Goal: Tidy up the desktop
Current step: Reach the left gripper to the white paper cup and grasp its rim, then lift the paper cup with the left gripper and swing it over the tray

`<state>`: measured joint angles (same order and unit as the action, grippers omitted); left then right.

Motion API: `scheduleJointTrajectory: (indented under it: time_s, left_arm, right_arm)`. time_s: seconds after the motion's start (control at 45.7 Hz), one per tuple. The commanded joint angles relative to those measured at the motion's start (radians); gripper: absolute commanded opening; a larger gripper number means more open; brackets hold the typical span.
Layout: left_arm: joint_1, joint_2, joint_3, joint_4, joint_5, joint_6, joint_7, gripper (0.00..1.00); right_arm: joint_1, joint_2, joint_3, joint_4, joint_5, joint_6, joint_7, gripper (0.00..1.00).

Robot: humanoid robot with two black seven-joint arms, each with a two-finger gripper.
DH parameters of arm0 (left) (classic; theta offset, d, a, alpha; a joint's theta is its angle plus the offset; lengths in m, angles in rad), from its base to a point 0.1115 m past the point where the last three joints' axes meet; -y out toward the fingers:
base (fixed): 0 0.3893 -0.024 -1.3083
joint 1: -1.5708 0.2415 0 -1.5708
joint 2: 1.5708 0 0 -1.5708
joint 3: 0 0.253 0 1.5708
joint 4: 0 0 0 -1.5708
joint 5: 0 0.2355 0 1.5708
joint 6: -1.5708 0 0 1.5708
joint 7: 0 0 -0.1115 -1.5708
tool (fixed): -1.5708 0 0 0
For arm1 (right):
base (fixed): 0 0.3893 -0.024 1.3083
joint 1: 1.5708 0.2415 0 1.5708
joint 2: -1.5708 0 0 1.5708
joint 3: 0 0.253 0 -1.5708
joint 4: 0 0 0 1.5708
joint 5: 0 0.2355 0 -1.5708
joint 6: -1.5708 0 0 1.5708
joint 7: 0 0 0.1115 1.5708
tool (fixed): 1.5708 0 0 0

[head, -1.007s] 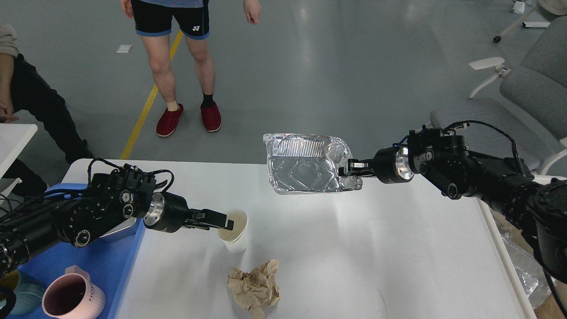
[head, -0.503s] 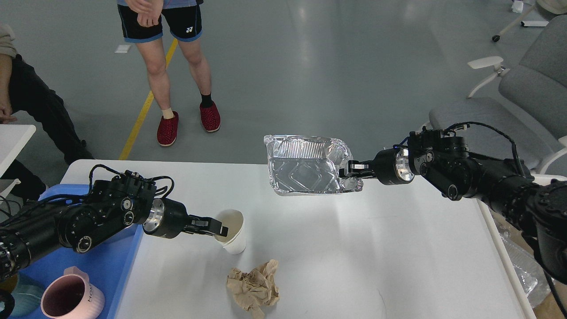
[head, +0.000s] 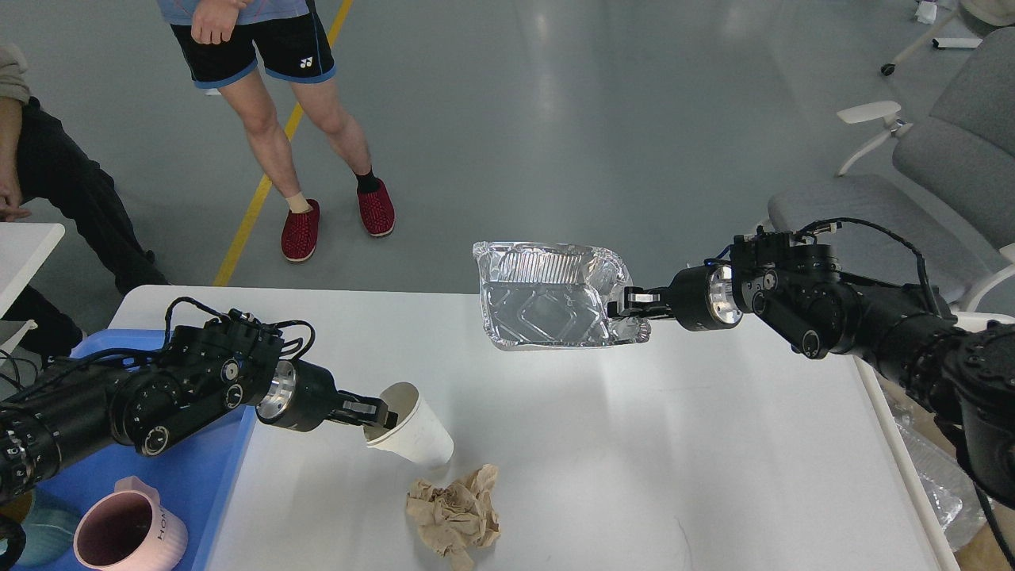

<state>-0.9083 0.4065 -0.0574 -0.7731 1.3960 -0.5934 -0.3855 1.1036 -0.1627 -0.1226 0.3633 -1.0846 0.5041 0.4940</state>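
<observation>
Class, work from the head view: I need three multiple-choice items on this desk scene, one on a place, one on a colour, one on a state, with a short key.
1. The crumpled brown paper lies
A. on the desktop
B. in the blue tray
C. inside the foil tray

2. The mug in the blue tray is
A. green
B. pink
C. black

3. The white paper cup is
A. upright, untouched
B. upside down
C. tilted, gripped at its rim

Key:
1 A, it sits on the white top.
2 B, pink wall.
3 C, the left gripper pinches its rim; the right gripper holds the foil tray.
</observation>
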Motion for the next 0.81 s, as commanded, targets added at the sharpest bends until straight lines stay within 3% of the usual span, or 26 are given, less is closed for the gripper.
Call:
scheduleJointTrajectory:
  time_s: [0.0,0.416,0.788]
  left_arm:
    - [-0.003,-0.002,0.001,0.000,0.001,0.003,-0.004,0.00]
    - [-0.046,0.021,0.001,0.000,0.003,-0.003,-0.010,0.00]
    - [-0.130,0.271,-0.006,-0.080,-0.006,-0.069,-0.059,0.00]
  right_arm:
    - [-0.001,0.000,0.000,0.000,0.000,0.001,0.000,0.00]
    - [-0.008,-0.003,0.000,-0.001,0.000,-0.001,0.002,0.00]
    - [-0.015,-0.003,0.001,-0.001,0.000,-0.004,0.002,0.00]
